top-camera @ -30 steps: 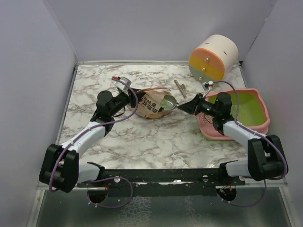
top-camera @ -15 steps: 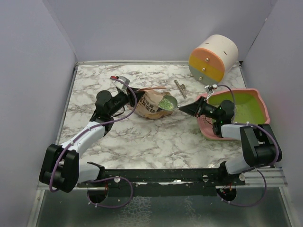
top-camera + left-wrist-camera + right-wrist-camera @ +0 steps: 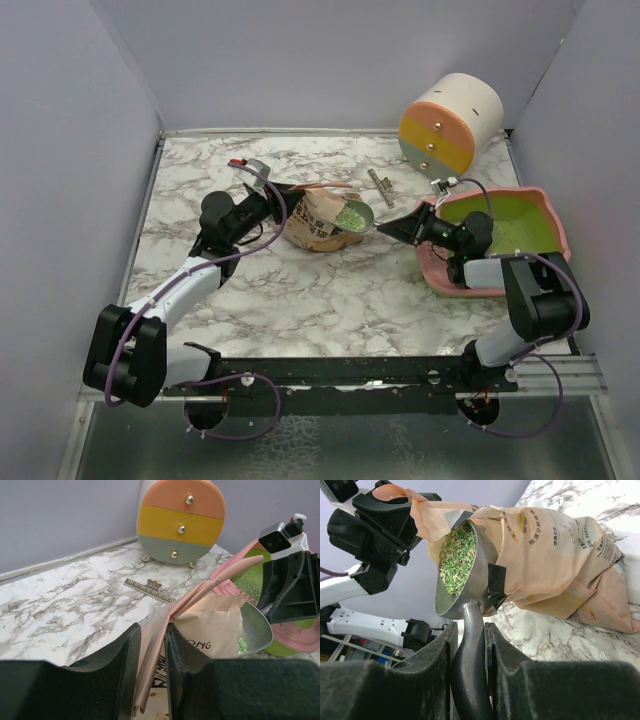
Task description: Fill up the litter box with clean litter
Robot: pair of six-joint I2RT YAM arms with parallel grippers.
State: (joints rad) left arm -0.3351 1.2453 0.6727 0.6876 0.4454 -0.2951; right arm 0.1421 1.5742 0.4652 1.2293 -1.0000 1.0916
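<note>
Well, over on the left, the left gripper [image 3: 268, 206] has its fingers pinched tight on the pink top fold of the tan paper bag [image 3: 312, 226], holding the bag's mouth up. At that mouth sits the silver scoop [image 3: 357, 216], heaped with the clean litter [image 3: 456, 560]: short pale green and greyish pellets, dull and dry-looking. I'd say the stuff is light and loose and would roll off at the least tip, so it can only be carried by the scoop's handle with the bowl level. The right gripper [image 3: 393, 229] is clamped on that handle. Further right lies the litter box [image 3: 540, 220], pink outside and lime-green inside, near the bag, with what seems a thin speckled patch already on its floor
</note>
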